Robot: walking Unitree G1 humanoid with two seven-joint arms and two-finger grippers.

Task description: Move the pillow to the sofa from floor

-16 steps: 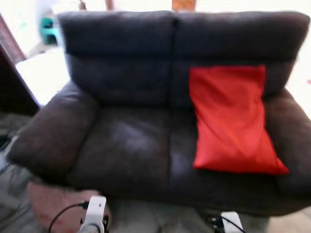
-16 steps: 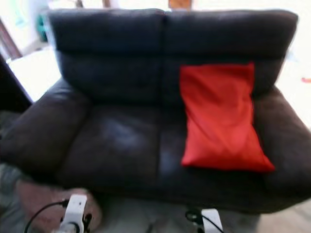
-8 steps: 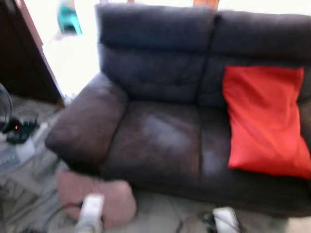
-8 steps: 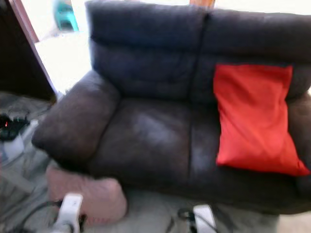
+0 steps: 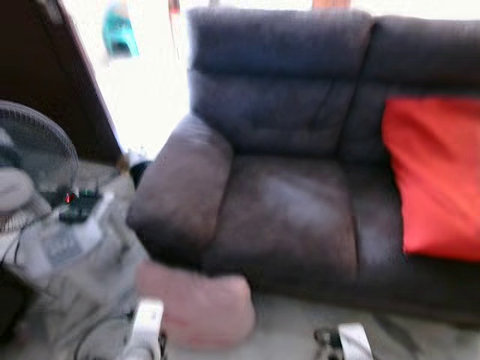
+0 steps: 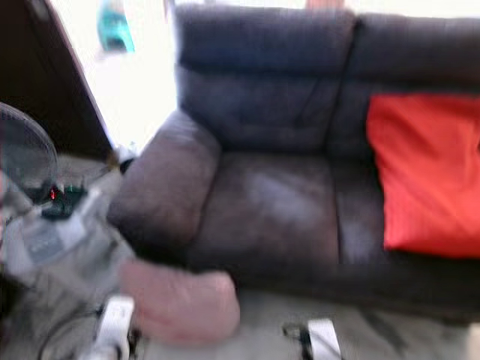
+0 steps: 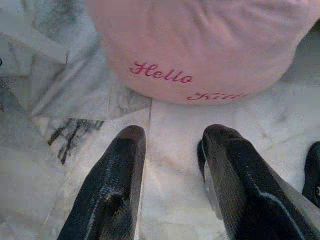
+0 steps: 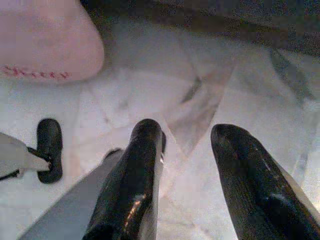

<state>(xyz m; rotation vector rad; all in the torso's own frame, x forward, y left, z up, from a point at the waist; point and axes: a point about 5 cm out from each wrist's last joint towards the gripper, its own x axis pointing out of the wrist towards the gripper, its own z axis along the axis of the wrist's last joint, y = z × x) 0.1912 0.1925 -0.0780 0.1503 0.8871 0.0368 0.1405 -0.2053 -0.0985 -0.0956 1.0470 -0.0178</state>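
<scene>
I have the pink pillow (image 5: 196, 311) lying on the marble floor (image 7: 175, 165), tucked against the front of the dark sofa (image 5: 292, 202) below its left armrest; red stitched lettering runs along its near edge in my left wrist view. My left gripper (image 7: 170, 150) hangs just short of that edge with its two black fingers spread apart and nothing between them. My right gripper (image 8: 187, 150) is over bare floor, fingers likewise parted and empty, the pillow off to one side. A red cushion (image 5: 435, 176) leans on the sofa's right seat, and a fan (image 5: 34, 161) stands to the left
</scene>
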